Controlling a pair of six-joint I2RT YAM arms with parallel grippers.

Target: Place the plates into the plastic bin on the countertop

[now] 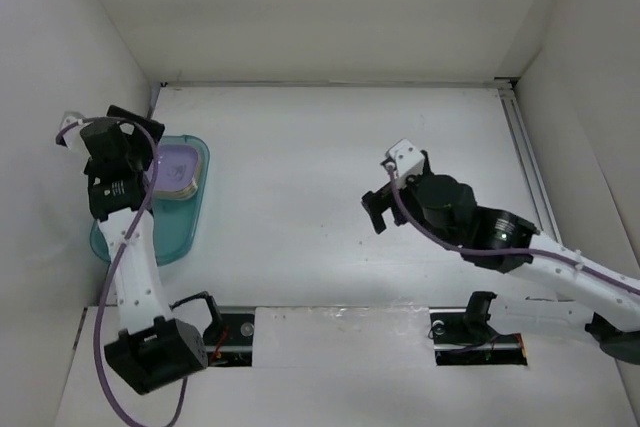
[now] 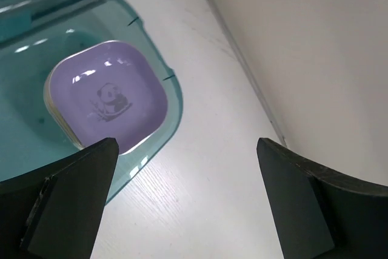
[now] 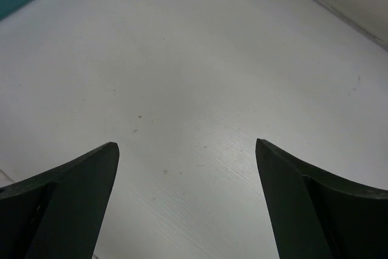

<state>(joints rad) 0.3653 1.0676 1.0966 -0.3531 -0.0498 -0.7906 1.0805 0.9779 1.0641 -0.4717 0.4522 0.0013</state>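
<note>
The plates (image 1: 180,169) lie stacked in the plastic bin (image 1: 150,247), at the left of the top view, a purple one uppermost. The left gripper (image 2: 187,145) and the right gripper (image 3: 187,147) both stand wide and empty. The left one is already up clear of the bin.

Bright, even light, faint soft shadows, white glints on the plastic bin (image 2: 24,40)

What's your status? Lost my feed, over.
Left end effector open, empty. Right end effector open, empty. Purple plate tops stack inside plastic bin. Nothing in the way.
</note>
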